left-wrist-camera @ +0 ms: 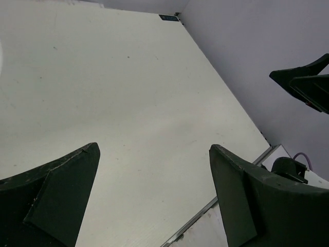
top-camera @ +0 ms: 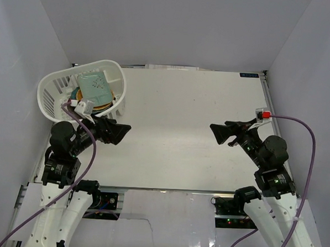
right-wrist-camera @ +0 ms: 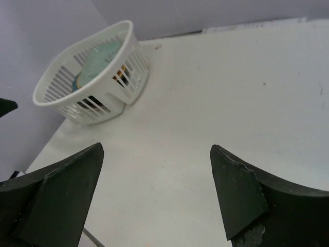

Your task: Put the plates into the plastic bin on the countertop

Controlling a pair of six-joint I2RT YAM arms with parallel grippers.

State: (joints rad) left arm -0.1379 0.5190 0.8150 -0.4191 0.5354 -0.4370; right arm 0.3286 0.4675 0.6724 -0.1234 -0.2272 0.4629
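Mixed stacked plates [top-camera: 95, 87] are lying inside the white slotted plastic bin [top-camera: 48, 80]; left gripper [top-camera: 122, 133] and right gripper [top-camera: 216, 134] are hovering empty, fingers apart, task apparently complete.

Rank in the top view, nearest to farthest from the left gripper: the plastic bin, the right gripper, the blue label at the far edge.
From the left gripper:
1. plastic bin, just beyond it, far left.
2. right gripper, opposite, on the right.
3. blue label, far right corner.
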